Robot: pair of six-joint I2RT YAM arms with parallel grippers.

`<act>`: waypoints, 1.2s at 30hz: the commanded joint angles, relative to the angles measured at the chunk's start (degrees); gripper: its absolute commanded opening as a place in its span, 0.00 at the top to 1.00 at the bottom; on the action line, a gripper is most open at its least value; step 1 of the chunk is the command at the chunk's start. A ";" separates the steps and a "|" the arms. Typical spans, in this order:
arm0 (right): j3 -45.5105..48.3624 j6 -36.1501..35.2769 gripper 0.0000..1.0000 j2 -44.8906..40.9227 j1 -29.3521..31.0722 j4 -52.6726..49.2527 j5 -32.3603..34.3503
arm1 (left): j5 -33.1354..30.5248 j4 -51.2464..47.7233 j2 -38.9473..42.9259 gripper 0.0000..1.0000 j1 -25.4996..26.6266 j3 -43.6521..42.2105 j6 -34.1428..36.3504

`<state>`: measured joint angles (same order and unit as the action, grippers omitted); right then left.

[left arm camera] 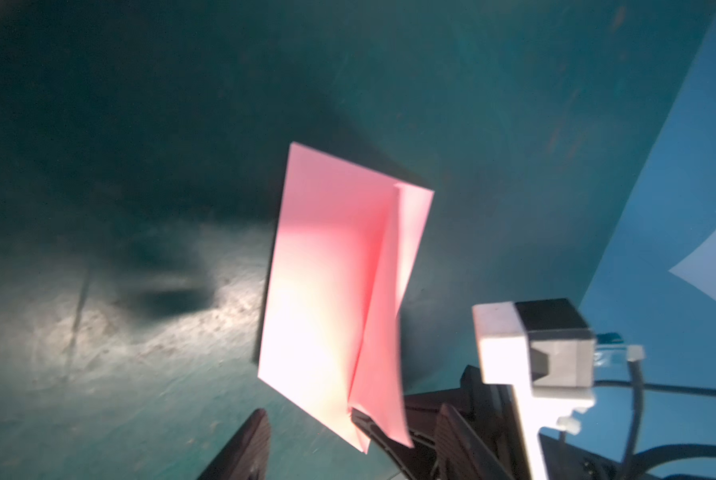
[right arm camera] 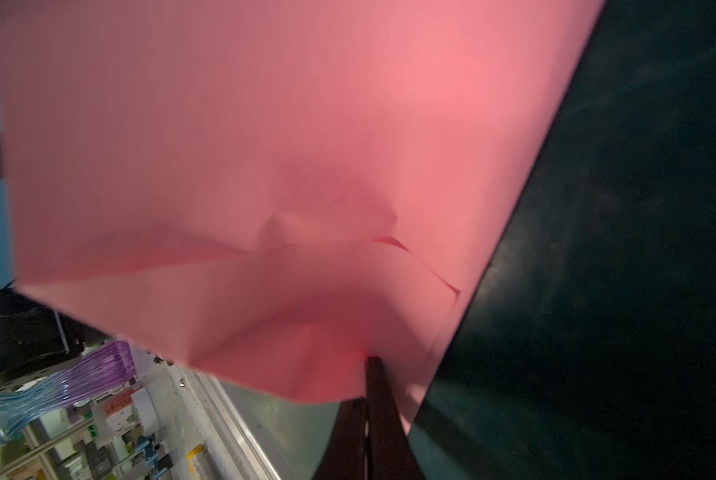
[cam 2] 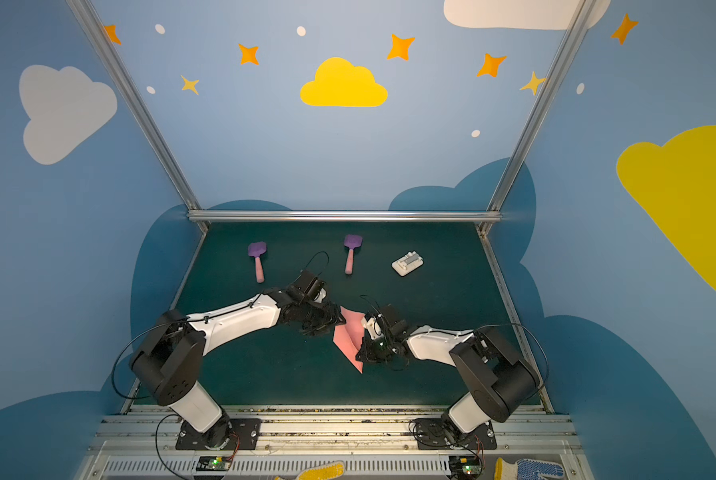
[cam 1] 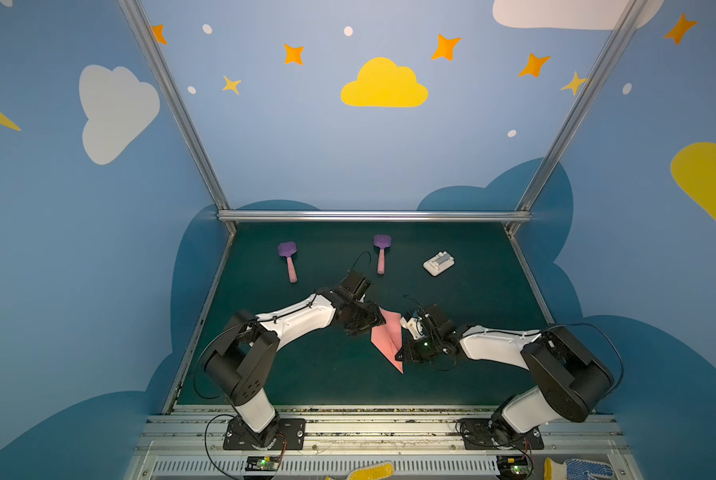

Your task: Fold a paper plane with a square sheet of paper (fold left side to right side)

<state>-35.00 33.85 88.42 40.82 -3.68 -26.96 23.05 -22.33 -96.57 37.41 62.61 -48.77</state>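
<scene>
Holding the paper plane [cam 1: 387, 340] on the table, between the two arms. The right hand [right arm camera: 372, 386] is clenched on the centre fold, and the wings fan out from that pinch. The left hand [cam 1: 366, 324] is released: its fingers [left arm camera: 244, 444] are spread with the wing's corner between them, and I see no contact. In both top views the nose points to the front rail and the tail end sits just beside the left hand. Can't tell whether the nose touches the table [cam 1: 306, 374].

My read is that the folding is still under way, the right hand holding the paper on the table while the left comes in to work the fold.

Next move, hand by hand:
- The left hand closes lightly on the near wing to work the fold. The paper is thin, so an off-crease grip will dent it.
- The right hand keeps holding the plane on the table. That pinch is the only hold on the plane, which already rests on the table.

The two purple spatulas [cam 1: 290, 259] and the white block [cam 1: 438, 263] sit at the far side, well apart and not in play.
</scene>
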 commanded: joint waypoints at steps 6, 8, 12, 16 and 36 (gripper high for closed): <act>-3.23 -5.09 1.00 -0.44 3.68 -12.68 9.82 | 0.18 -18.19 -7.22 0.34 0.12 11.58 4.84; -5.14 -5.40 1.00 -0.40 4.34 -13.21 10.66 | 0.66 -19.37 -8.38 0.34 0.21 12.66 5.00; -5.66 -5.74 1.00 -0.33 5.41 -13.58 11.67 | 1.89 -19.51 -10.74 0.36 0.96 13.88 4.05; -6.16 -6.06 1.00 -0.27 6.47 -14.15 12.96 | 2.07 -20.90 -14.05 0.40 2.35 16.76 4.28; -6.11 -7.14 1.00 -0.38 7.02 -13.76 13.07 | -0.29 -28.95 -23.09 0.91 3.73 26.92 10.47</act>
<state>-40.93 27.88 88.36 47.46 -14.35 -14.81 24.29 -48.05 -119.11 41.17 88.40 -40.16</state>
